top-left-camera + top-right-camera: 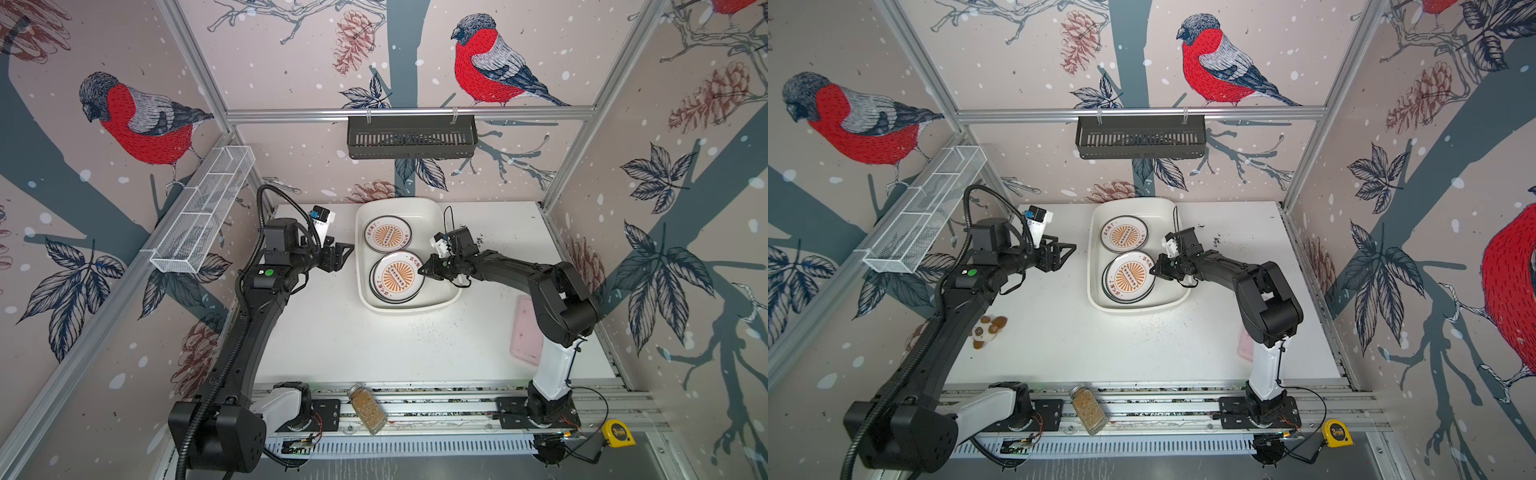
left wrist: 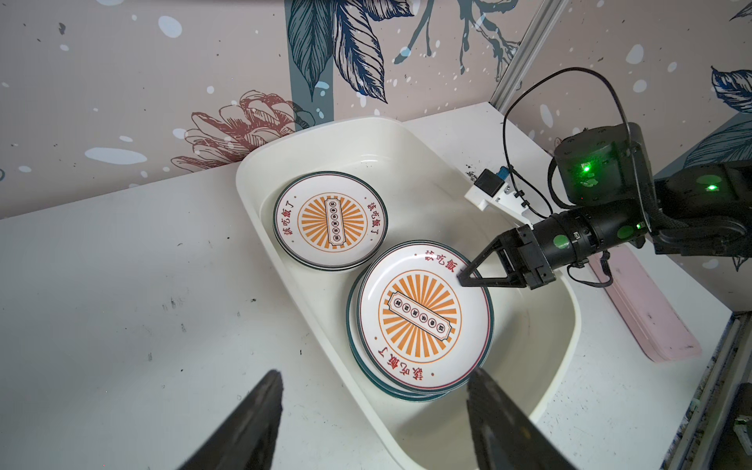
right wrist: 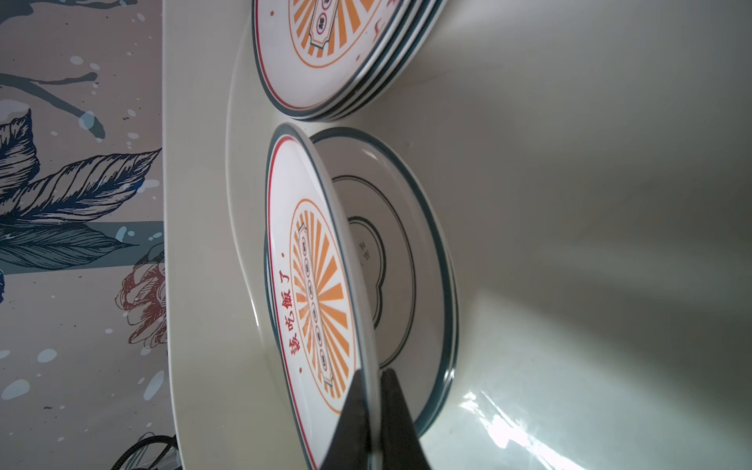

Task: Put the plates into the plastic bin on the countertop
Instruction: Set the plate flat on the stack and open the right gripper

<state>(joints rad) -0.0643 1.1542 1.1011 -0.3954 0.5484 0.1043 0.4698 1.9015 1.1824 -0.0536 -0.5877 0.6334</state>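
Two stacks of plates [image 1: 387, 234] are seen inside the plastic bin [image 1: 432, 295], which is set on the worktop [image 1: 340, 349] toward its back edge, near the rear wall [image 1: 316, 166]. The far stack [image 3: 325, 61] lies flat, and an orange sunburst centre and dark green rim are shown on its uppermost plate; several more rims are seen beneath it in the right wrist view. On the near stack [image 1: 1128, 276], the top plate [image 2: 423, 313] is grasped at its rim by the right pincer [image 3: 372, 407], whose jaws are clenched on the thin edge, with one finger [image 3: 353, 427] on each face. This plate is held tilted: the grasped side is raised, while the opposite side touches the lower plate [image 3: 401, 252], on which a thin dark ring and a cloud-shaped emblem are printed. The left pincer [image 1: 345, 258] is released, with its jaws spread wide and nothing between them; it is held above the worktop just beside the bin's left wall. A flat pink tray [image 1: 524, 332] is laid on the worktop to the right of the bin, partly hidden by the right arm [image 1: 540, 282]. A spice jar [image 1: 369, 409] is lying on the front rail [image 1: 436, 405], and a yellow tape measure [image 1: 619, 433] is placed at the front right corner.
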